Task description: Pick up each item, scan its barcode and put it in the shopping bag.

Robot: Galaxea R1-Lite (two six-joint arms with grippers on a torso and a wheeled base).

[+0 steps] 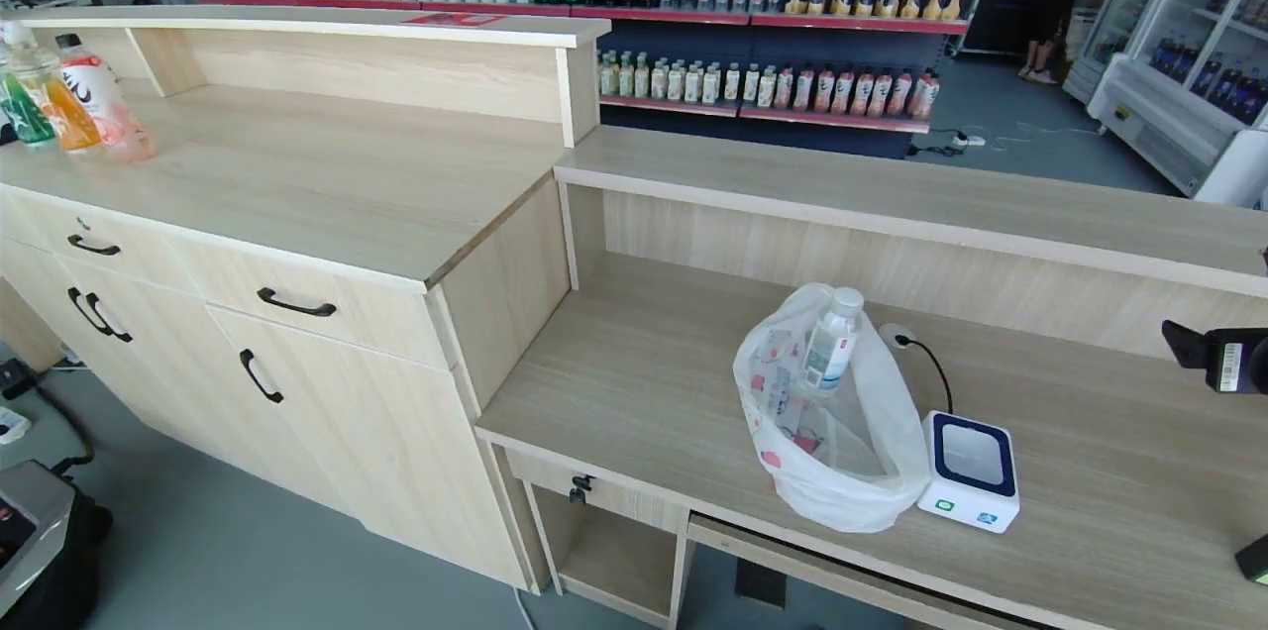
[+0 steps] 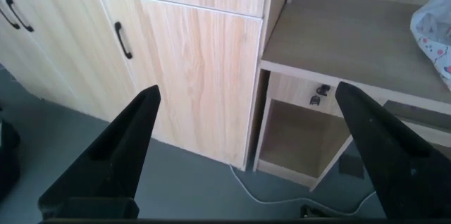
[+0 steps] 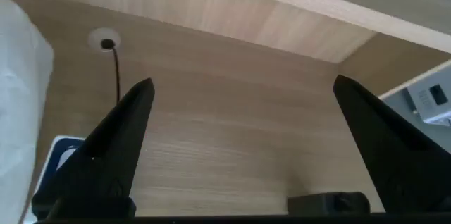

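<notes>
Jaws wide open, empty, on left gripper (image 2: 248,91) and right gripper (image 3: 243,84); bag (image 1: 892,457) with bottle (image 1: 830,348) just beside scanner (image 1: 971,467), other bottles (image 1: 74,95) well apart from scanner; risk: flimsy bag toppling if nudged.

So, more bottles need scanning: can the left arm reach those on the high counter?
Probably: the left gripper is open, held well above the table top; the counter before the bottles is bare.

left gripper (image 2: 248,89) fingers spread, right gripper (image 3: 243,82) likewise
</notes>
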